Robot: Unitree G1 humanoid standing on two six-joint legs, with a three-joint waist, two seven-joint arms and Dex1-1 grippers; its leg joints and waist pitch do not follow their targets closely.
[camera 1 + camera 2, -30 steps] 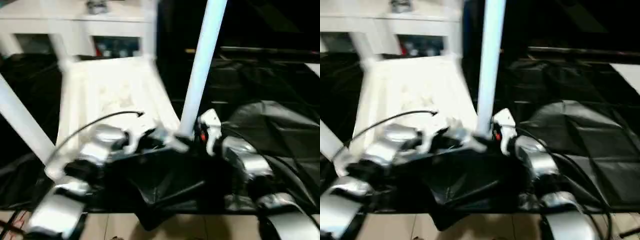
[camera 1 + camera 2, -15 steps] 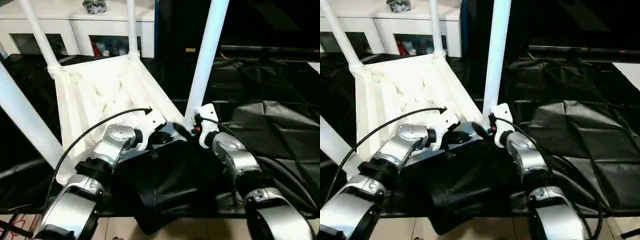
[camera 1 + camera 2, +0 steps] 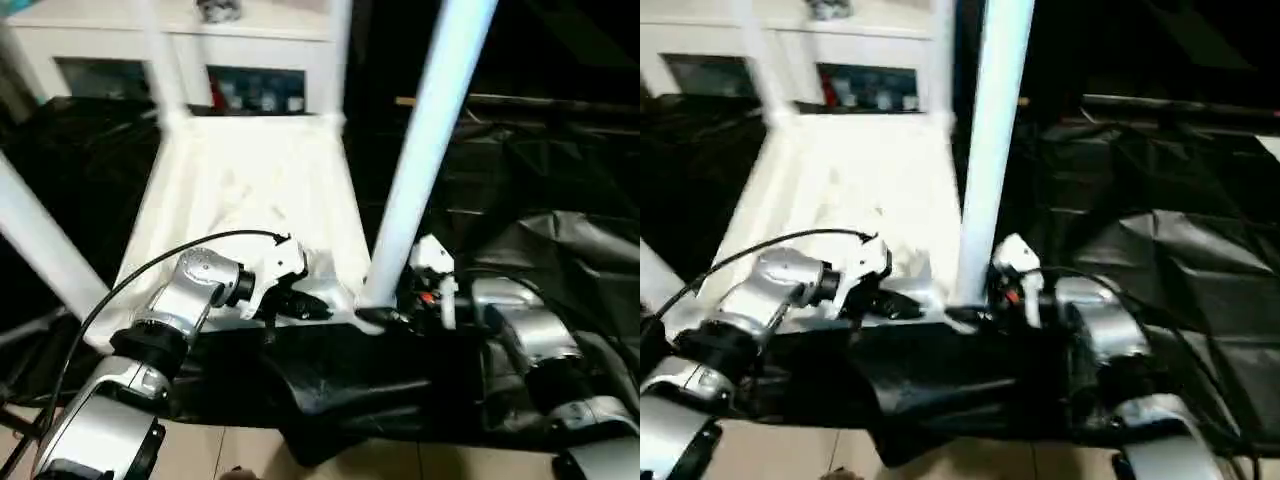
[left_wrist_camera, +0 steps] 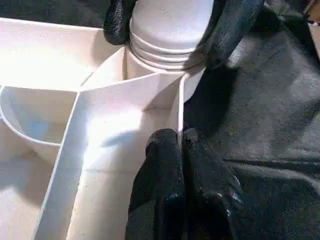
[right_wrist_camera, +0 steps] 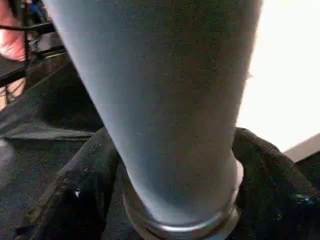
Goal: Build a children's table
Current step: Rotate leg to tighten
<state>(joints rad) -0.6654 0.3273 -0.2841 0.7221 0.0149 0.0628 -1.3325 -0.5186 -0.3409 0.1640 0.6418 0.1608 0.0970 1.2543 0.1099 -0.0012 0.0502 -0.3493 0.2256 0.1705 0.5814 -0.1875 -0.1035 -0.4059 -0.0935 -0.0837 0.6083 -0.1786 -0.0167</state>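
Right gripper (image 5: 175, 200): its two black fingers (image 5: 75, 195) are set on either side of the base of a white tube leg (image 3: 425, 165), just above the ribbed collar where the leg enters its corner socket; the leg is clasped between them.

Left gripper (image 4: 181, 150): its fingers are pressed together, pinching the thin outer wall of the table top (image 3: 250, 190) near the same corner. In the left wrist view the right gripper's fingertips (image 4: 117, 22) are seen flanking the leg's collar beyond the rim.

Table top: white plastic, laid upside down on black sheeting (image 3: 560, 160), ribbed underside facing up.

Legs: the gripped leg is standing upright at the near corner on the robot's right. A second leg (image 3: 45, 250) is rising at the near left corner. Two further legs (image 3: 160, 60) are seen at the far corners.

Background: a white glass-door cabinet (image 3: 250, 40) is placed behind the table. A black cable (image 3: 150, 270) is looped over the left forearm.
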